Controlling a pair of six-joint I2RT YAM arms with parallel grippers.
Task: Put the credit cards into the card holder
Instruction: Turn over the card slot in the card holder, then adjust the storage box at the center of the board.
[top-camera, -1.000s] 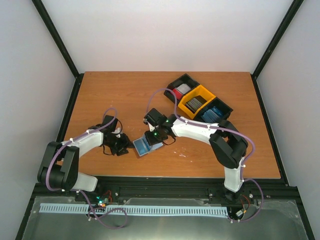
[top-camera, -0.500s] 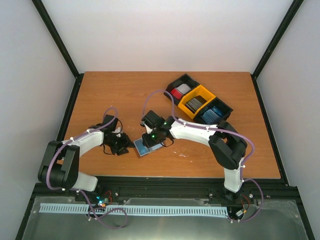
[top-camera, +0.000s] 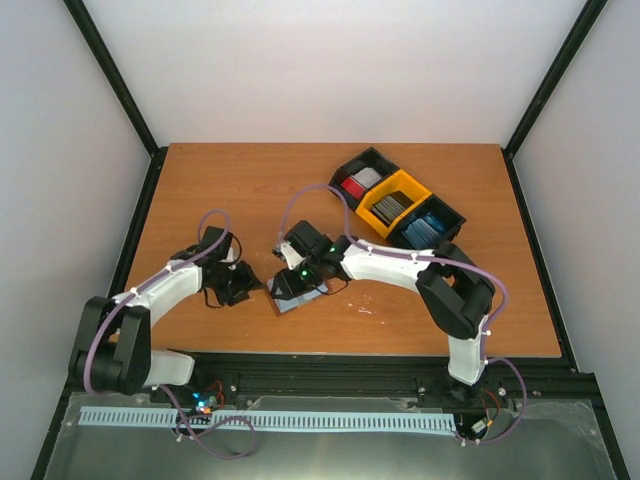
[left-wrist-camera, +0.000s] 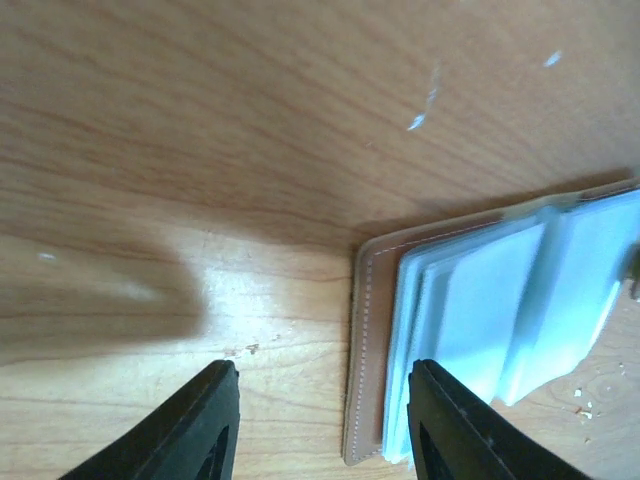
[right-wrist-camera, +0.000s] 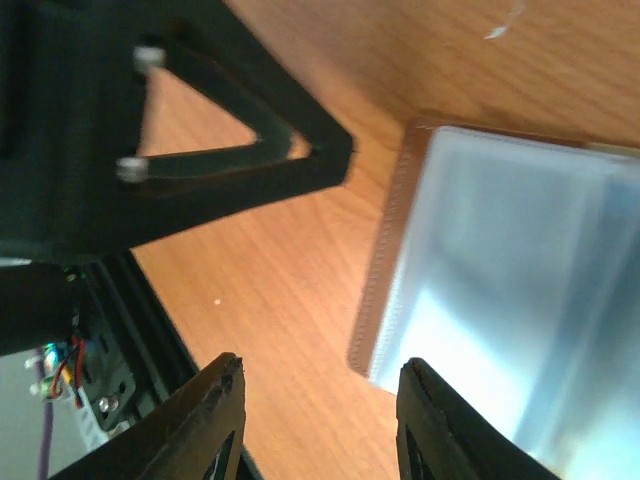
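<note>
The card holder (top-camera: 303, 300) lies open on the table near the front, brown leather edge and pale blue sleeves up. It shows in the left wrist view (left-wrist-camera: 480, 330) and the right wrist view (right-wrist-camera: 500, 270). My left gripper (top-camera: 240, 287) is open and empty just left of it, its right finger over the holder's left edge (left-wrist-camera: 325, 425). My right gripper (top-camera: 287, 284) is open and empty, low over the holder's left end (right-wrist-camera: 320, 425). The credit cards sit in stacks in the tray: red and white (top-camera: 358, 182), dark grey (top-camera: 390, 206), blue (top-camera: 425, 229).
The black-and-yellow three-compartment tray (top-camera: 440, 206) stands at the back right. The two grippers are very close together; the left gripper's black frame (right-wrist-camera: 200, 120) fills the top left of the right wrist view. The table's front rail (right-wrist-camera: 110, 350) is near.
My right gripper has moved left and toward the front, now covering most of the open card holder. My left arm has shifted slightly.
</note>
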